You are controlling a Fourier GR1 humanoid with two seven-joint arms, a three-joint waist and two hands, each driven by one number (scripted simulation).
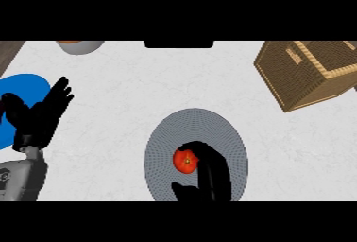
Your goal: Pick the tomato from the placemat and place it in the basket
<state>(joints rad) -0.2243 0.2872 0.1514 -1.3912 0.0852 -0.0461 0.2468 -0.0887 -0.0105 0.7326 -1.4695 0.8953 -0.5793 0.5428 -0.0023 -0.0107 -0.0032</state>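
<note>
The tomato (185, 160) sits on the grey round placemat (167, 137), a little toward its near half, red with a small orange mark on top. My right hand (209, 175) comes in from the near edge over that same mat, and its fingers (199, 147) arch over the tomato's far and right side, curled around it and hiding part of it, while the thumb (182, 190) shows lower down at the near side; whether the fingers are already touching the fruit I cannot tell. The placemat lies on the white marbled tabletop (140, 75), near the middle of my view. Far to the right stands the basket (307, 71), a woven brown box turned at an angle, well apart from the mat; only a strip of its open top shows, and I can see nothing inside that strip. My left hand (38, 116) rests at the left, fingers straight and spread, pointing to the far side, partly over a blue plate (24, 87). At the far left edge a grey bowl (80, 46) shows, cut off by the view, with something orange in it.
</note>
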